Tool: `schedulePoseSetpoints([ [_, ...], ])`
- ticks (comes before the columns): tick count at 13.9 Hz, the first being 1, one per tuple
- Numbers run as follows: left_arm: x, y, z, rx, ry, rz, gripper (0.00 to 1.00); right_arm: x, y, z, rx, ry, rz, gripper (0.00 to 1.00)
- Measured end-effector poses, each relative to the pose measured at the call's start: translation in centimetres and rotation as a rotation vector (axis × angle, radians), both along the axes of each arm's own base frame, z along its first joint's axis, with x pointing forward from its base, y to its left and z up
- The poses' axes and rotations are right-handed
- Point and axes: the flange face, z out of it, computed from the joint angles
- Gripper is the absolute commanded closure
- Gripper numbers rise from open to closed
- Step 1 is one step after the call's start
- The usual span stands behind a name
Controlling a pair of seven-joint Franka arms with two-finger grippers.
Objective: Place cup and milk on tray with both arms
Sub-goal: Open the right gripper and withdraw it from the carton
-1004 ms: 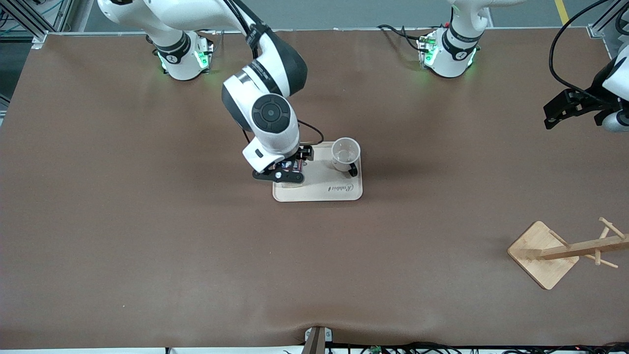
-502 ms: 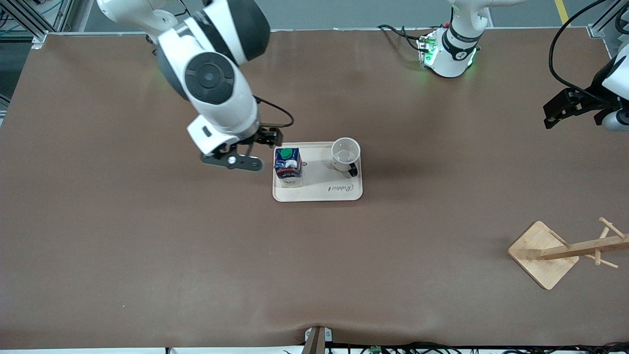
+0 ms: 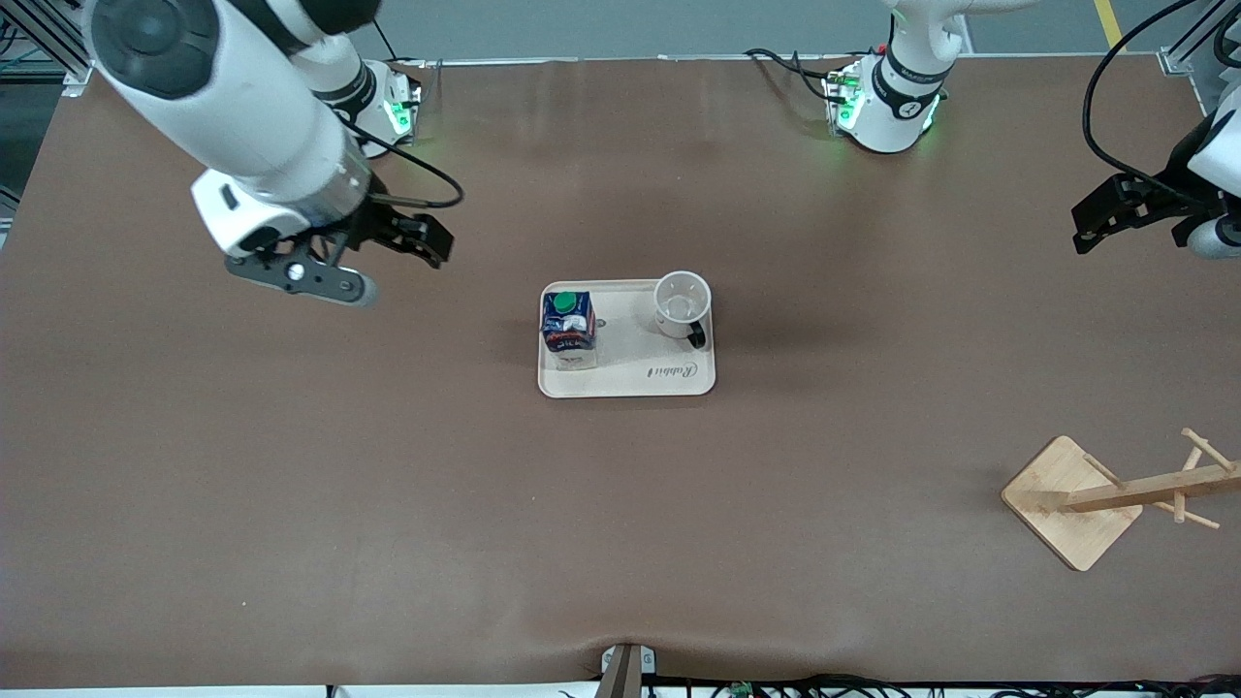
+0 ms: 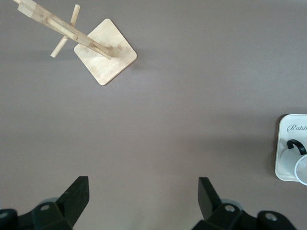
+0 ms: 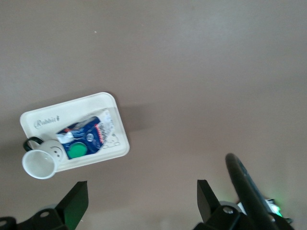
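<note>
The cream tray (image 3: 640, 373) lies mid-table. The milk (image 3: 567, 325) stands upright on it at the end toward the right arm. The cup (image 3: 682, 302) stands upright on it at the end toward the left arm, its black handle toward the front camera. My right gripper (image 3: 427, 242) is open and empty, up over bare table well off the tray toward the right arm's end. The right wrist view shows its open gripper (image 5: 141, 191), the tray (image 5: 72, 111), milk (image 5: 84, 136) and cup (image 5: 39, 163). My left gripper (image 3: 1084, 228) waits open and empty over the left arm's end; the left wrist view shows it open (image 4: 143, 191).
A wooden peg rack (image 3: 1071, 499) on a square base stands near the left arm's end, nearer to the front camera than the tray; it also shows in the left wrist view (image 4: 105, 57). The arms' bases (image 3: 887, 107) stand along the table's edge farthest from the front camera.
My right gripper let go of the milk on the tray, rose and swung away toward the right arm's end. The milk now stands free. The left arm has not moved.
</note>
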Motion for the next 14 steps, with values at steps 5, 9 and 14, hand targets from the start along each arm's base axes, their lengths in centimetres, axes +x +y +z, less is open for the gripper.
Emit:
schedulePoseSetpoints([
  [5,-0.3,0.1,0.5,0.000,-0.009,0.001,0.00,-0.8,-11.5,-0.1,0.045,-0.019,0.057,0.00],
  [9,-0.4,0.0,0.6,0.000,-0.011,0.001,0.00,-1.4,-20.3,1.1,0.075,-0.057,0.101,0.00],
  [14,-0.5,0.1,0.9,0.000,-0.017,0.001,0.00,-1.4,-27.7,1.4,0.092,-0.076,0.141,0.00],
])
